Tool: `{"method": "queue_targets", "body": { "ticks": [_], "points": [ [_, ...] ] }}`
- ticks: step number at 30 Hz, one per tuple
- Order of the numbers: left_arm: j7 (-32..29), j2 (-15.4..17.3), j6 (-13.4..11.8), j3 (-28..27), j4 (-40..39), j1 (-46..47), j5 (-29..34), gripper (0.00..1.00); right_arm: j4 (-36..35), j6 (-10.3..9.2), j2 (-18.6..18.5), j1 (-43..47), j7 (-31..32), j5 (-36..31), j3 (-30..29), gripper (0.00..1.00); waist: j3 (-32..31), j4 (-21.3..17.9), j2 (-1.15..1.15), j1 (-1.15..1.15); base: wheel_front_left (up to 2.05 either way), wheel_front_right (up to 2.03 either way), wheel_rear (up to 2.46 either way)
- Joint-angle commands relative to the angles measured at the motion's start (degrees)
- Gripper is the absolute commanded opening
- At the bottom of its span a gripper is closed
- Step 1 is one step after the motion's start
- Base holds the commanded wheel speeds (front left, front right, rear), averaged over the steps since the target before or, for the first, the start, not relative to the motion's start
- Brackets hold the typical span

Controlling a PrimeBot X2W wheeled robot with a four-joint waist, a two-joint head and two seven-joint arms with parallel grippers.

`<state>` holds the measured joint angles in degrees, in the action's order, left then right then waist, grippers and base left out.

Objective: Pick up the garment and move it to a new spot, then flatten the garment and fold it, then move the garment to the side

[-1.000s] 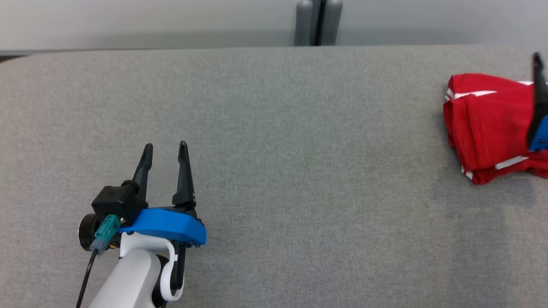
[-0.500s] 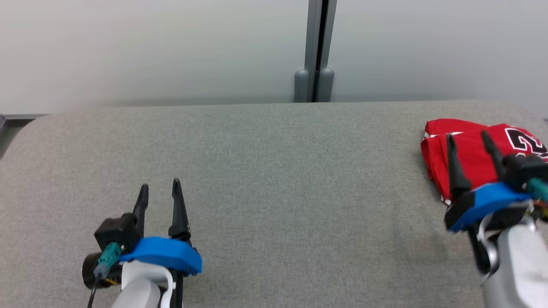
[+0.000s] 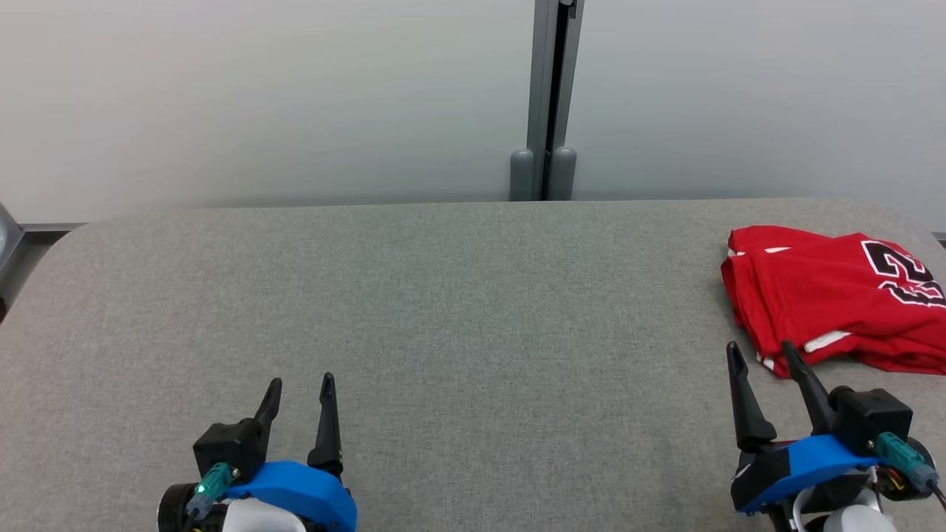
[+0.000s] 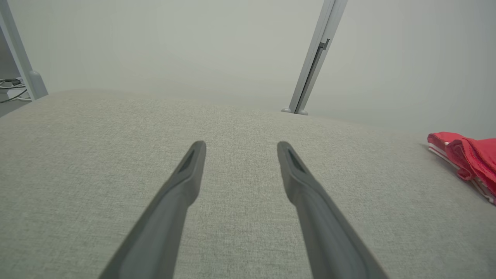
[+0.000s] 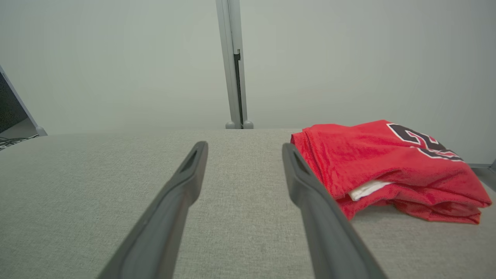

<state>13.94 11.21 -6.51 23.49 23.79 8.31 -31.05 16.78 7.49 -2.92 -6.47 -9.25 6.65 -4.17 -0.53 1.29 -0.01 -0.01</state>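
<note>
Both left gripper and right gripper gape empty; head view shows numbered garment

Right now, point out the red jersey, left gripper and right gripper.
red jersey [image 3: 820, 303], head view, middle of its folded top layer.
left gripper [image 3: 301, 380], head view, midway between its open fingertips.
right gripper [image 3: 760, 346], head view, midway between its open fingertips.

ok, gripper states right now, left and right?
Left gripper: jaws open, holding nothing.
Right gripper: jaws open, holding nothing; the folded red garment lies on the table just beyond it.
</note>
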Motion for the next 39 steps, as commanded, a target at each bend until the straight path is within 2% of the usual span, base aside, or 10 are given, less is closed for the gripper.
{"method": "queue_targets", "body": {
  "ticks": [1,9,35,38,39],
  "points": [
    [0.0,0.6,0.0,0.2,0.2,-0.1,0.2,1.00,-0.1,0.01,0.0,1.0,-0.5,0.6,0.2,1.00,-0.1,0.1,0.01,0.01,0.00,0.00,0.00],
    [0.3,0.9,-1.0,-0.2,0.5,0.2,0.3,1.00,1.3,0.01,0.0,1.1,-0.9,1.2,1.9,1.00,-0.7,0.5,0.01,0.01,0.00,0.00,0.00],
    [0.3,0.8,-1.2,0.4,-0.2,-0.2,-0.1,1.00,3.3,0.01,0.0,0.6,-2.1,2.1,1.6,1.00,-1.1,0.7,0.01,0.01,0.00,0.00,0.00],
    [0.1,0.8,-1.0,0.5,-0.2,-0.2,-0.3,0.93,3.5,0.01,0.0,0.4,-2.3,2.1,1.5,1.00,-1.1,0.7,0.01,0.01,0.00,0.00,0.00],
    [0.3,0.7,-1.1,0.5,0.0,-0.1,-0.1,0.00,3.5,0.00,0.0,0.7,-1.9,2.1,1.7,0.00,-1.1,0.7,0.01,0.01,0.00,0.00,0.00]
  ]
}}
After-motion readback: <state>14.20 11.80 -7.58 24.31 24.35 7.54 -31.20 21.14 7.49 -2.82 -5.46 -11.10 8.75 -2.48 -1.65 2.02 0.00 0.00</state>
